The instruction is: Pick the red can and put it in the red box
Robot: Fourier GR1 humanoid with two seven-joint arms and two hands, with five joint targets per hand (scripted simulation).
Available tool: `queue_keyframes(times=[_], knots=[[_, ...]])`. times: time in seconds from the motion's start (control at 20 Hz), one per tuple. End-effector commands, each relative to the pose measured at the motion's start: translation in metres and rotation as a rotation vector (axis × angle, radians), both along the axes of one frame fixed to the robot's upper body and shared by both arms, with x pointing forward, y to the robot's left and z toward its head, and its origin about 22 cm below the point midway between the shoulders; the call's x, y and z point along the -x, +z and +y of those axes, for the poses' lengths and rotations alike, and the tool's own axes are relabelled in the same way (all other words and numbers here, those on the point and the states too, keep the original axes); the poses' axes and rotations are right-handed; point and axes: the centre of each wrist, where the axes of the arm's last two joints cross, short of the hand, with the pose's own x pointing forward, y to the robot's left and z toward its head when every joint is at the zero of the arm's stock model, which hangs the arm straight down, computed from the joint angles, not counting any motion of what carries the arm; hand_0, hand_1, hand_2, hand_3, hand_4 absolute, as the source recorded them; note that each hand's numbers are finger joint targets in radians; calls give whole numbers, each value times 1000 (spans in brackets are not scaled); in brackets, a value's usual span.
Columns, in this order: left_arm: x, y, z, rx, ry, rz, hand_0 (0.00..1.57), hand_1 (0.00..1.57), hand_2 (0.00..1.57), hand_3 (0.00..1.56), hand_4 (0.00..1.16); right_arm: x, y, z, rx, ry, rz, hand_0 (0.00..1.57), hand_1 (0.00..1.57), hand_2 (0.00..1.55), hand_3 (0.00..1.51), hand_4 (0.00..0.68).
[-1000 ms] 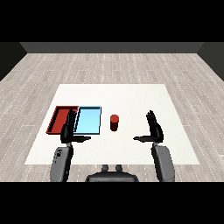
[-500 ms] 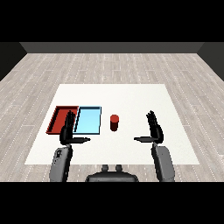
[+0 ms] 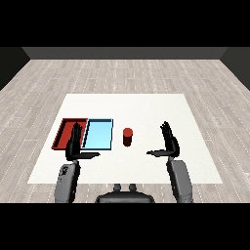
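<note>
Covering most of the middle of the scene, the white table is a wide flat sheet, and around it lies a floor of pale grey wood planks that runs back to a dark wall.

On the table's left part two trays lie side by side and touch along one long edge: the red tray on the outside and the light blue tray next to it, toward the centre.

The two grey forearms come up from the lower corners. The left hand is raised over the near end of the trays, fingers straight and pointing away from the robot, thumb stretched sideways toward the centre; it holds nothing. The right hand has the same pose on the other side, fingers straight and up, thumb pointing inward, relaxed and empty.

The red can stands upright on the table, its long axis vertical, just beside the blue tray's right edge and between the two hands. It is well apart from the right hand, and neither hand touches it.
</note>
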Motion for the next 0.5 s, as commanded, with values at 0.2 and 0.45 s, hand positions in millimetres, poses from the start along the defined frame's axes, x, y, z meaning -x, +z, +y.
queue_keyframes(times=[0.2, 0.45], knots=[[6, 8, -5, 11, -18, 7, 0, 0, 0, 0, 0, -20, 17, 24, -51, 10, 41, 0, 0, 0, 0, 0], [-1, 3, 1, 24, 12, 19, 0, 0, 0, 0, 0, -40, -10, 44, -85, 51, 81, 0, 0, 0, 0, 0]])
